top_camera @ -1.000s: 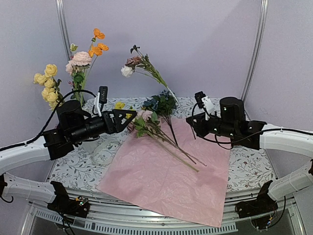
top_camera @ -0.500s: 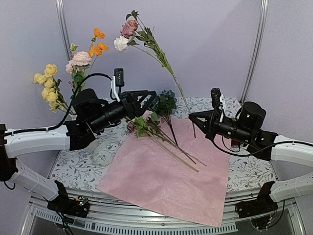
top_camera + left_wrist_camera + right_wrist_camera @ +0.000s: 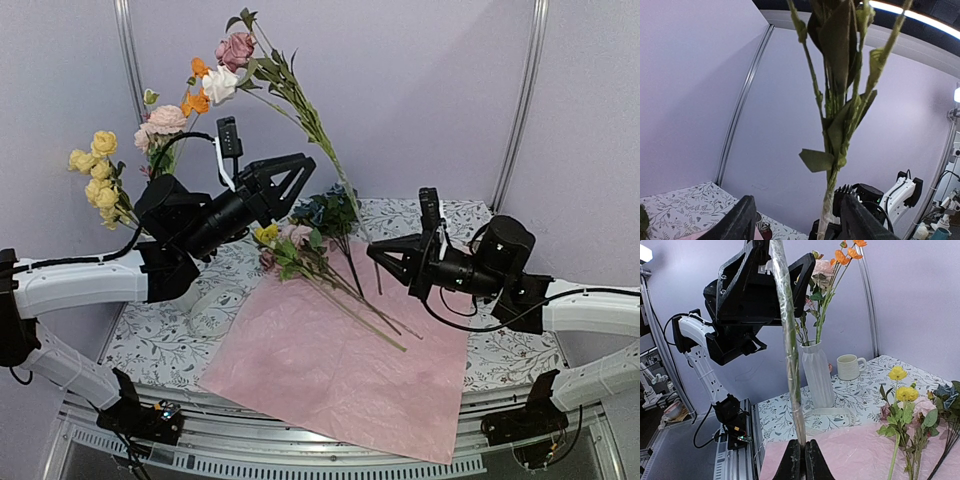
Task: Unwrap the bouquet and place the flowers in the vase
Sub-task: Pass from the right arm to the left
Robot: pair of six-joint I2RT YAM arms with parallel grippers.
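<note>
My right gripper (image 3: 372, 253) (image 3: 802, 442) is shut on the bottom end of a long-stemmed flower (image 3: 318, 132) (image 3: 789, 340), which slants up and to the left to pink and white blooms (image 3: 228, 62). Higher up, my left gripper (image 3: 303, 180) (image 3: 797, 198) stands open just short of that stem (image 3: 832, 150); the stem lies close to one finger, and the other is well apart. The white faceted vase (image 3: 816, 371) holds pink and orange flowers (image 3: 170, 118); in the top view my left arm hides it. More flowers (image 3: 318, 262) lie on the flat pink wrapping paper (image 3: 340, 365).
A cream mug (image 3: 850, 366) stands beside the vase at the back. A cream ribbon (image 3: 837, 412) lies on the patterned tablecloth in front of the vase. Yellow roses (image 3: 98, 168) stick out at the far left. Blue flowers (image 3: 325, 212) lie at the paper's far edge.
The right gripper has swung the held flower up and leftward. My left arm has risen and reached right until its jaws are just short of the stem, and they have narrowed.
</note>
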